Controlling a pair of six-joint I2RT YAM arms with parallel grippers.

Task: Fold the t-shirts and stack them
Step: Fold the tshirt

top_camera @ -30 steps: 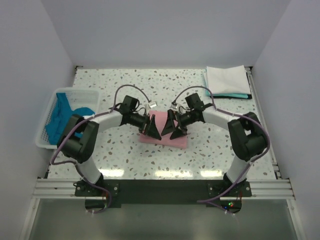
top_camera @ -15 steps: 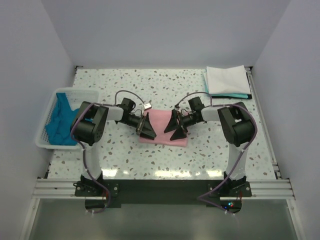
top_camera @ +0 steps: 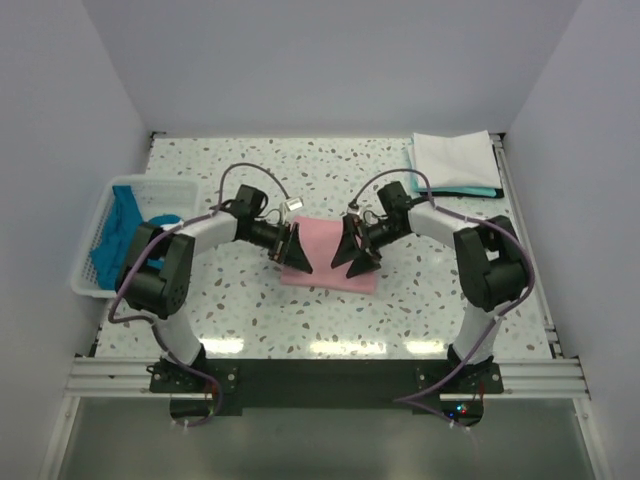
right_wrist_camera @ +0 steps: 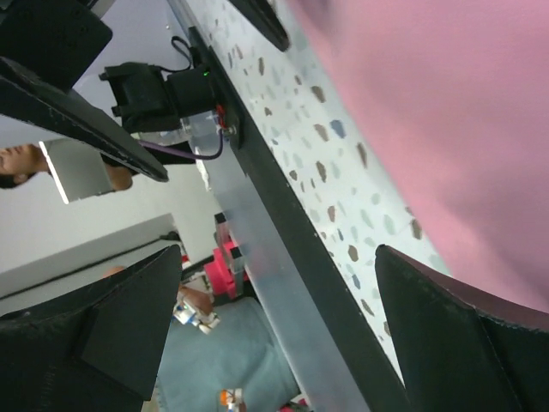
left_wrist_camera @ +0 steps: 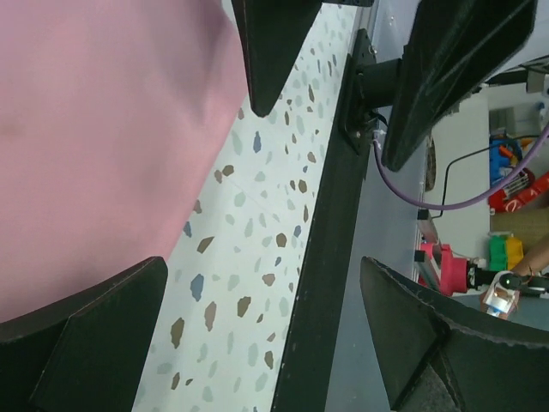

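Left pincer [top_camera: 295,252] and right pincer [top_camera: 352,250] gape apart; the pink t-shirt [top_camera: 322,264] looks limp, so I'd pinch its edges.

The pink t-shirt [top_camera: 323,252] lies folded into a flat, smooth rectangle at the middle of the surface [top_camera: 300,170]. At the far right corner a folded white t-shirt [top_camera: 455,158] rests on a folded teal t-shirt [top_camera: 470,191], whose edge shows along its near side. A crumpled teal-blue t-shirt [top_camera: 114,238] sits in the basket [top_camera: 155,183] at the left
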